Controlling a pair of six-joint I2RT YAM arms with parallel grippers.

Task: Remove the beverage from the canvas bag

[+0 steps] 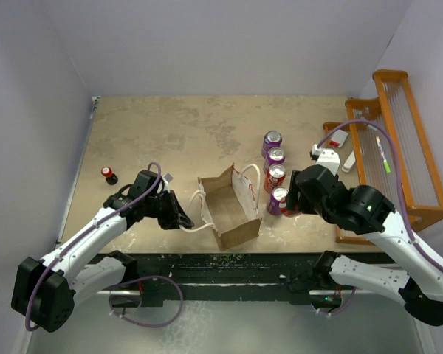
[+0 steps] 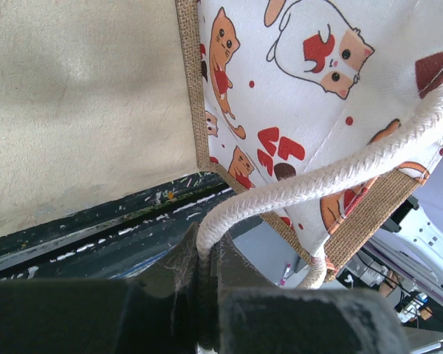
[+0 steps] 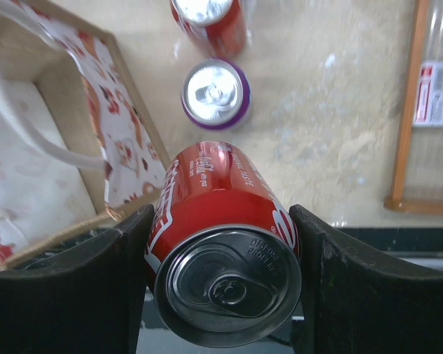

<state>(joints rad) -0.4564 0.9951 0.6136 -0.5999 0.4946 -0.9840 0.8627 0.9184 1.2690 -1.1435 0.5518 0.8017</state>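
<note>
My right gripper (image 3: 221, 258) is clamped on the red beverage can (image 3: 218, 195), its fingers (image 3: 74, 287) pressed to either side and the lid facing the wrist camera. My left gripper (image 2: 204, 291) is pinched tight on the white rope handle (image 2: 317, 184) of the canvas bag (image 1: 240, 232), the rope running straight down into the closed jaws. Beneath it all I see the mottled beige table (image 1: 170, 125), and along its right edge a wooden rack (image 1: 406, 140) with thin rails. The canvas bag stands upright close to the table's near edge, between my two arms, its mouth open to the overhead camera and its pale lining showing. The left wrist view gives me a white panel printed with cats and red hearts, edged in tan weave. The held can is out of the bag, just beside its right wall; I cannot tell whether its base touches the table. Past it a row of standing cans (image 1: 275, 177) runs away from me, near the bag's right side. From the right wrist I make out a purple can (image 3: 214, 92) nearest and another red can (image 3: 207, 22) behind that. Off to the left, well apart from the bag, sits a small dark bottle (image 1: 108, 175) with a red cap.
</note>
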